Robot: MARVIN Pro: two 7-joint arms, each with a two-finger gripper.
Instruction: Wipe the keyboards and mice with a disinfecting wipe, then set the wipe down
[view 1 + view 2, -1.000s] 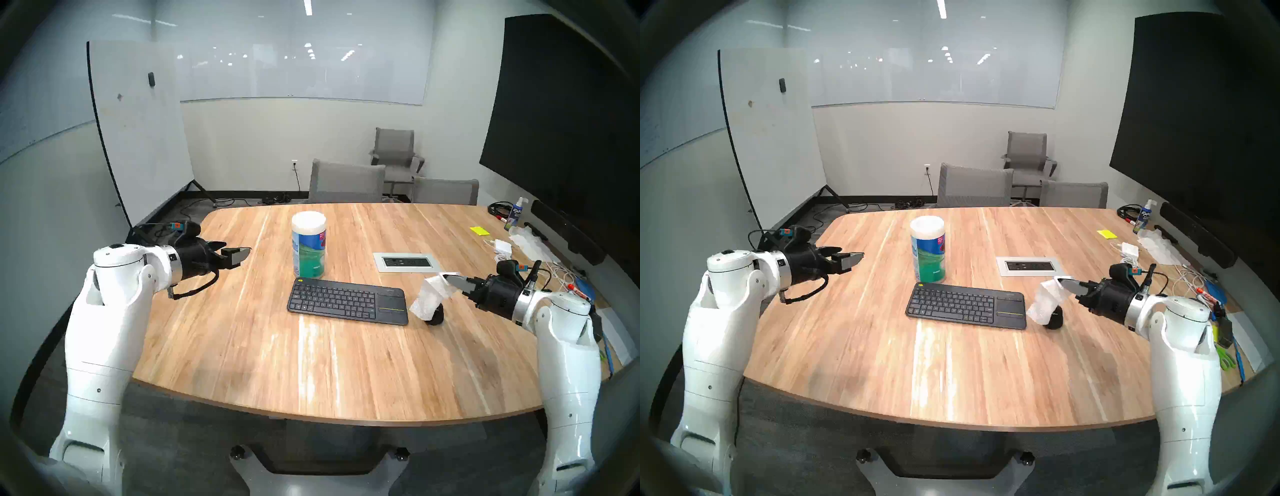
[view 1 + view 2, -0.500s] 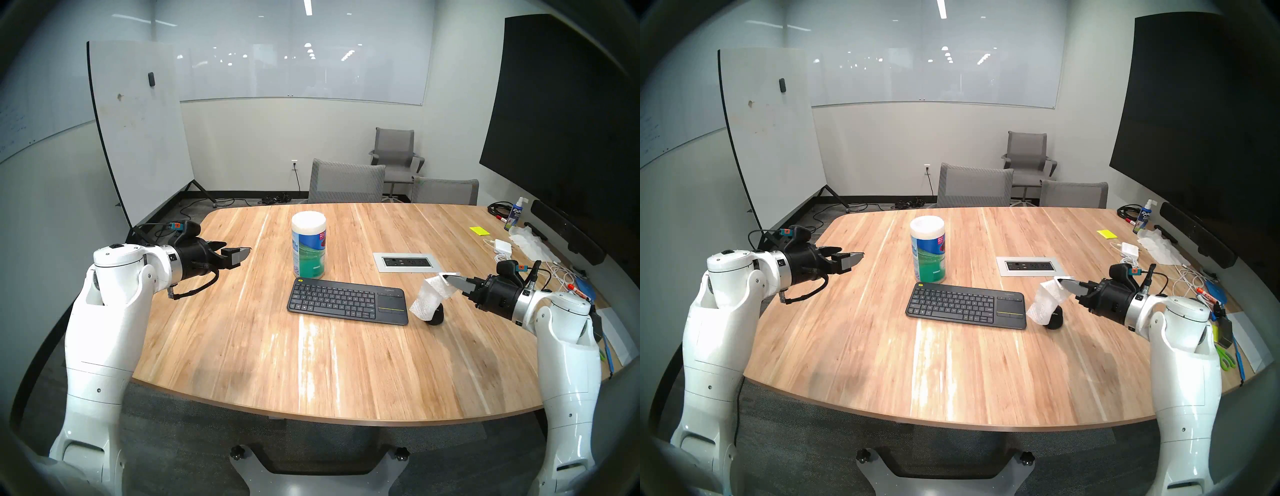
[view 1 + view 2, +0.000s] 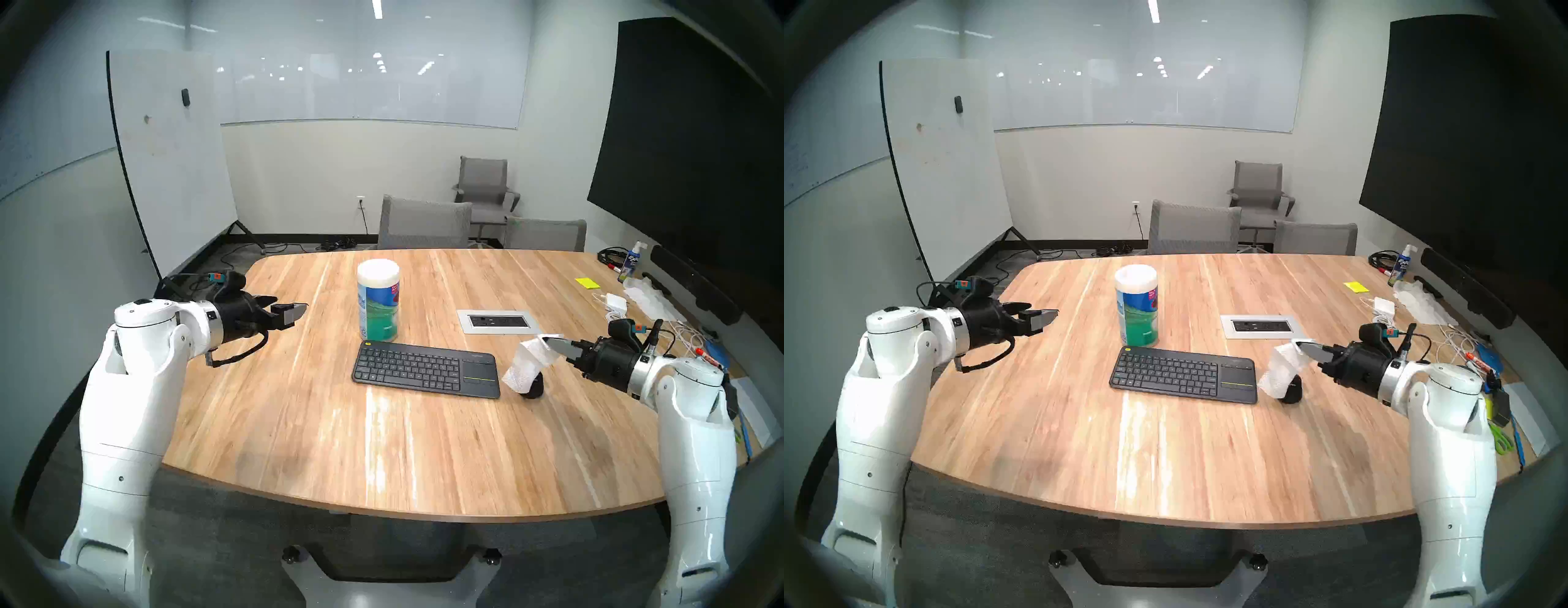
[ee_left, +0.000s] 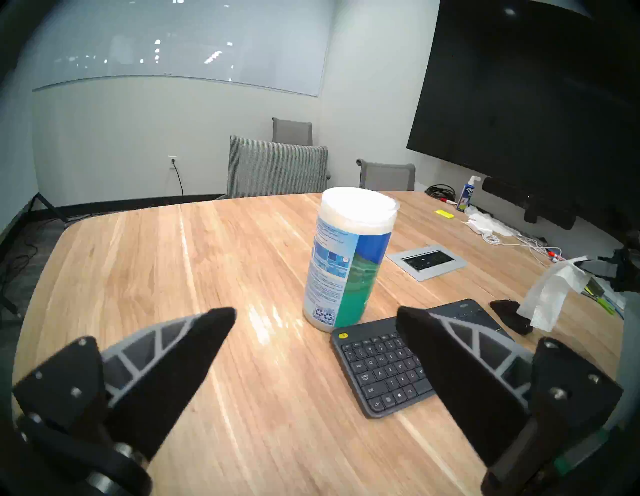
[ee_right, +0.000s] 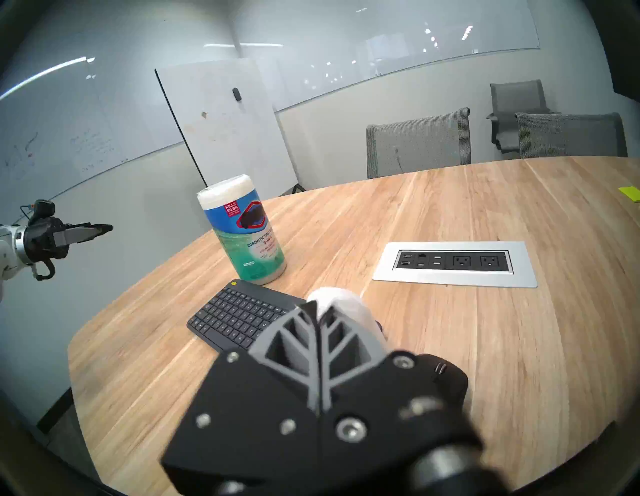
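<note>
Head view, right end effector point(image 3: 551, 341) pinching wipe point(image 3: 526, 365) above mouse point(image 3: 535, 387)

White glossy arm shells, silver wrist rings, black screw-studded gripper point(image 4: 316, 313) housings — grey lattice-ribbed fingers point(image 4: 453, 350).

right pincer point(image 3: 1302, 346) pinching wipe point(image 3: 1280, 368), above mouse point(image 3: 1292, 392)

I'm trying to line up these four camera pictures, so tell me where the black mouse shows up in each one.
Head stereo left: mouse right of centre, behind the hanging wipe.
Head stereo right: mouse right of centre, just past the keyboard.
Left wrist: mouse at the right edge, beside the wipe.
Right wrist: mouse partly in view, just right of the gripper's fingers, below centre.
Shared landmark: the wipes canister.
</note>
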